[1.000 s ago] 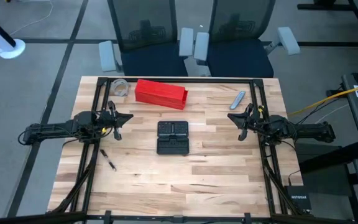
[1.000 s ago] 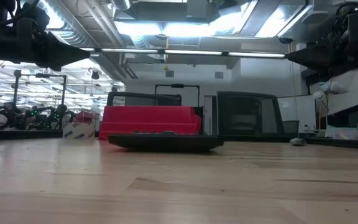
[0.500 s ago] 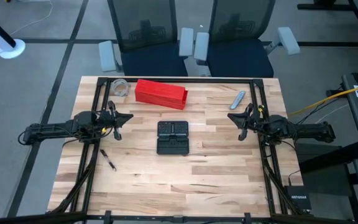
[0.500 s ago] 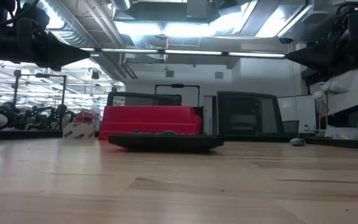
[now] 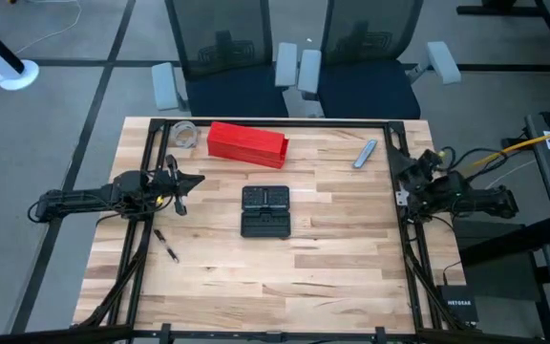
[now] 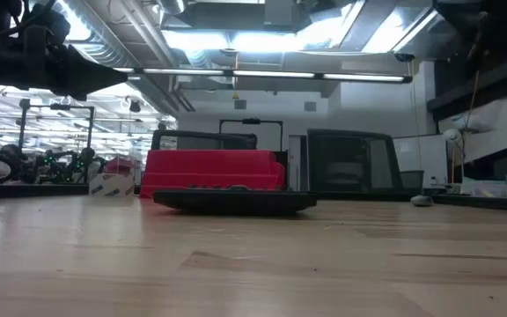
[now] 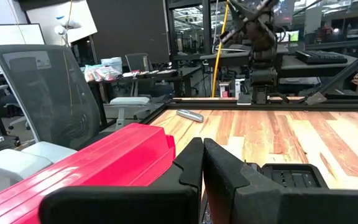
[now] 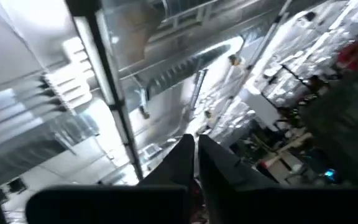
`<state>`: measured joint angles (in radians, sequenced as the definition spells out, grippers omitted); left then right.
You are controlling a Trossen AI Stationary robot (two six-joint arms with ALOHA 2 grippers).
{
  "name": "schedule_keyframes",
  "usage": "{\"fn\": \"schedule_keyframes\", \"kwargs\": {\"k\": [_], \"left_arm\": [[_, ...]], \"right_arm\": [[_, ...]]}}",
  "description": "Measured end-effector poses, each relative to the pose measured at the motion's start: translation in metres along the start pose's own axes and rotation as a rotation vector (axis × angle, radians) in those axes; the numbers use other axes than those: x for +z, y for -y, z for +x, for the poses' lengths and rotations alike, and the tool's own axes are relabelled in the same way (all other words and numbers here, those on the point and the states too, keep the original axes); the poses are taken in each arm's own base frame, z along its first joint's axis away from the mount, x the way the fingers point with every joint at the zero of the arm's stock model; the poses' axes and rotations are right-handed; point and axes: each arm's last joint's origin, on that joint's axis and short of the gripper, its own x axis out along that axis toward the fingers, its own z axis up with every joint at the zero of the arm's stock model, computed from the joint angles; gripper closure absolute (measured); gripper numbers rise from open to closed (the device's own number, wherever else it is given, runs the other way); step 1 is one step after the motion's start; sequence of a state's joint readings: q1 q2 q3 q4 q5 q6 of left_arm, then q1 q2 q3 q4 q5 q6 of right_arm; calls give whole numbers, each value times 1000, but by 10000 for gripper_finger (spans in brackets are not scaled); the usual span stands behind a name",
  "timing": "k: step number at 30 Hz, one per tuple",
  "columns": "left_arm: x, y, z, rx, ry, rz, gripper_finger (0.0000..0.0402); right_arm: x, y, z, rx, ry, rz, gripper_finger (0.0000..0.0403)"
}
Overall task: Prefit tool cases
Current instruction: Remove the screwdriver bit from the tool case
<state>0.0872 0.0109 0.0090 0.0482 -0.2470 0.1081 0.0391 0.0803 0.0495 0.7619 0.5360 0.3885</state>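
I count one black case (image 5: 265,210), lying open and flat on the tabletop (image 5: 332,268), its two halves side by side. It sits well out in front of my left hand (image 5: 195,180), a little to one side of where the fingers point, and well apart from my right hand (image 5: 405,172), which is over by the far rail. One red box (image 5: 246,141) lies beyond the case, off to the side of the left hand's reach; low down it shows just behind the case. I also see one roll of tape (image 5: 185,135), one silvery tool (image 5: 365,153) near the right hand, and one pen (image 5: 166,246) behind and beside the left hand.

The left hand has its fingers (image 7: 194,163) pressed together with nothing between them. The right hand looks up at the ceiling, fingers (image 8: 188,155) nearly together, with nothing in them.

The tabletop is pale wood planks inside a black frame (image 5: 151,153). Two office chairs (image 5: 299,57) stand at the far edge. Nothing lies between the left hand and the case.
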Motion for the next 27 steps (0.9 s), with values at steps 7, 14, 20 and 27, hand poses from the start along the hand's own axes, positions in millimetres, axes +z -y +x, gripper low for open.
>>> {"fn": "schedule_keyframes", "kwargs": {"k": [7, 14, 20, 27], "left_arm": [[0, 0, 0, 1, 0, 3, 398], [2, 0, 0, 1, 21, -72, 398], [2, 0, 0, -8, 21, -429, 398], [7, 1, 1, -59, 53, -724, 398]], "right_arm": [[10, -37, 58, -177, -84, -103, 379], [-15, -84, 145, -225, -304, -397, 379], [-29, -117, 201, -175, -506, -513, 379], [-37, -133, 226, -176, -832, -574, 379]]}}
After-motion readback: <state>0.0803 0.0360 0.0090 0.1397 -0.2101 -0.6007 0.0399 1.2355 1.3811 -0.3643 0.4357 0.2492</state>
